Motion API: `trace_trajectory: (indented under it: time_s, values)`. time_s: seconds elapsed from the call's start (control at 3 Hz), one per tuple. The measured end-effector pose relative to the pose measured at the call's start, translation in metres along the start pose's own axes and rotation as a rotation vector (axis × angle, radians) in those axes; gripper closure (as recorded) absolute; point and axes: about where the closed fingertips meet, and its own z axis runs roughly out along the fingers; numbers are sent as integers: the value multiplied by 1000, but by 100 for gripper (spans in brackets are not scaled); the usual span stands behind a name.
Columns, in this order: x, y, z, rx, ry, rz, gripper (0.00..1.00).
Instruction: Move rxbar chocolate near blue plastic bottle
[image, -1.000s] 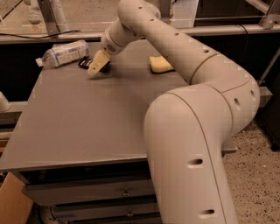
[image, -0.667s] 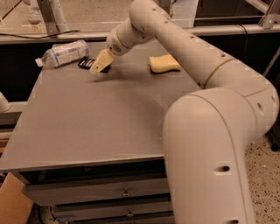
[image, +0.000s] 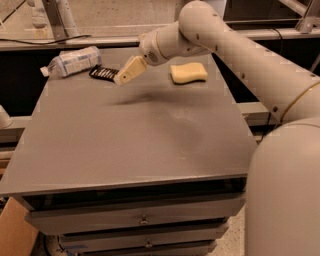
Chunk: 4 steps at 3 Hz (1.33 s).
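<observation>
The gripper (image: 120, 78) hovers just right of the rxbar chocolate (image: 103, 73); it is open and empty. The bar lies beside the blue plastic bottle (image: 72, 61).

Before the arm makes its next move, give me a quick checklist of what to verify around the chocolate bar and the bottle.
1. The rxbar chocolate lies flat on the table: ok.
2. The bar is close to the blue plastic bottle, which lies on its side: ok.
3. The gripper is free of the bar's right end: ok.
4. The gripper is off the table surface, with its shadow below it: ok.
5. The yellow sponge sits apart from bar and gripper: ok.
</observation>
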Motion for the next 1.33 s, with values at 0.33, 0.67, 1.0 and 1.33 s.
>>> trace_trajectory:
  time_s: [0.33,0.67,1.0,1.33]
  values:
    - [4,13,-37,27,-39,10,0]
    - [13,35,-69,42,-85,38,0]
    - [27,67,-87,31,-114,78,0]
    - [32,72,-89,26,-112,88,0]
